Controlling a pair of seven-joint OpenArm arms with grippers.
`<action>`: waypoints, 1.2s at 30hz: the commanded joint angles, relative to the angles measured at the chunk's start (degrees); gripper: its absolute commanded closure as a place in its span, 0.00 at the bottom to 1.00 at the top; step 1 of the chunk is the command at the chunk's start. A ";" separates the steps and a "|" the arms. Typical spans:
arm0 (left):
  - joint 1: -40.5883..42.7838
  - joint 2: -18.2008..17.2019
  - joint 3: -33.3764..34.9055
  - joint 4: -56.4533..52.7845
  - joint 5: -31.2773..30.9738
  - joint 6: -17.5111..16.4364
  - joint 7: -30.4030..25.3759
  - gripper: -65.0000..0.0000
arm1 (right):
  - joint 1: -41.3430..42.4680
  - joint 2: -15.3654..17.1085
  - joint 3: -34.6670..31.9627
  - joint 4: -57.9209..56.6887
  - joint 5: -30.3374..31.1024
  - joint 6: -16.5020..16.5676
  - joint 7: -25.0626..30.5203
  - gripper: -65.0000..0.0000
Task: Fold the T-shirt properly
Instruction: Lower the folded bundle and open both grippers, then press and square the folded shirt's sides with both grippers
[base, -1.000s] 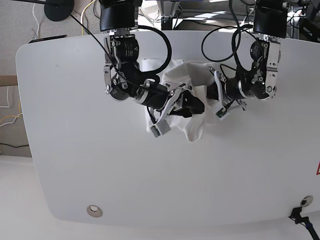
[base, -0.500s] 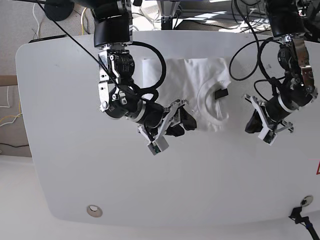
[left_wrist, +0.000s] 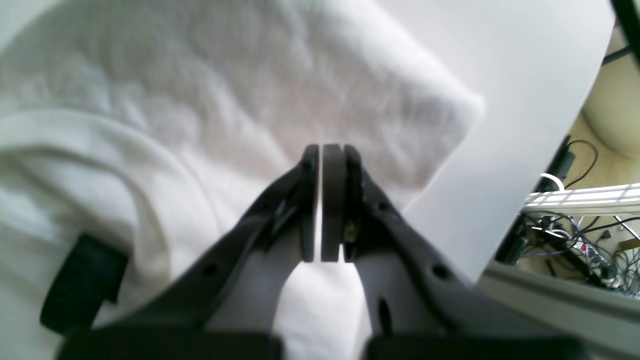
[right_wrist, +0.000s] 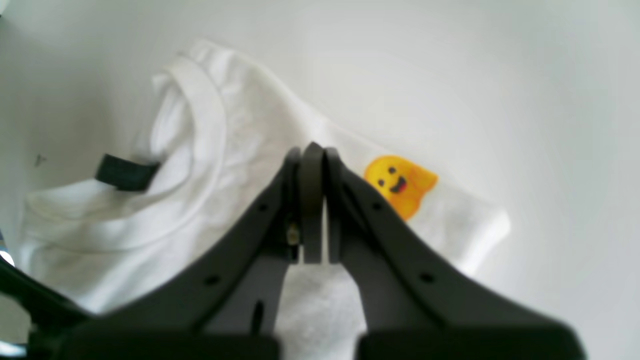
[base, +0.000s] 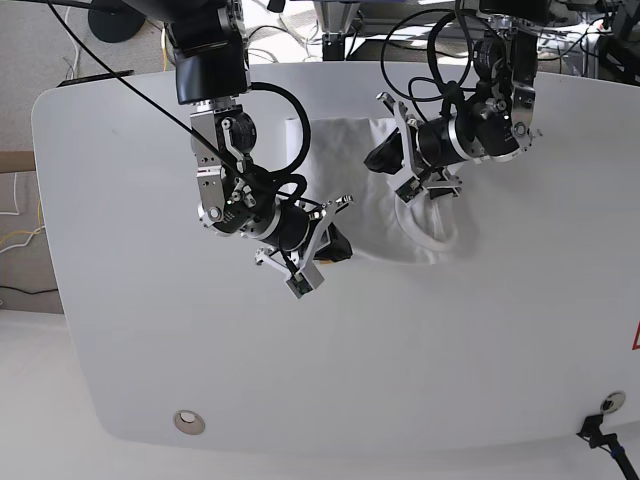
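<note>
Two grippers, left gripper (left_wrist: 324, 200) and right gripper (right_wrist: 312, 205), sit clenched on nothing above the white cotton T-shirt (base: 372, 190), folded upper centre of the white table (base: 450, 360). Soft, light, wrinkle-prone; pinching a layered edge beside the ribbed collar (right_wrist: 210, 125) looks best.

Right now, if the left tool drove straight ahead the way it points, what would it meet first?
Most likely the T-shirt: the shut left tool aims at its folded white cloth, though depth is unclear.

Folded T-shirt (base: 375, 205) occupying the table's (base: 450, 380) far middle, left gripper (base: 385, 160) well above its far edge, right gripper (base: 335, 245) at its left edge, bare tabletop near, left and right
</note>
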 joint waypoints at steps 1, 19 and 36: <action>-1.05 -0.72 0.88 -0.73 1.42 -0.06 -1.03 1.00 | 1.04 1.41 -0.45 -2.87 0.58 0.09 3.88 1.00; -20.13 -0.46 3.95 -19.11 21.28 -0.06 -4.28 1.00 | -17.77 9.85 0.87 11.20 0.84 -5.01 10.91 1.00; -9.84 -2.04 0.35 -1.09 21.28 -0.06 -8.86 1.00 | -4.06 7.83 -2.47 6.10 0.76 -5.98 8.18 1.00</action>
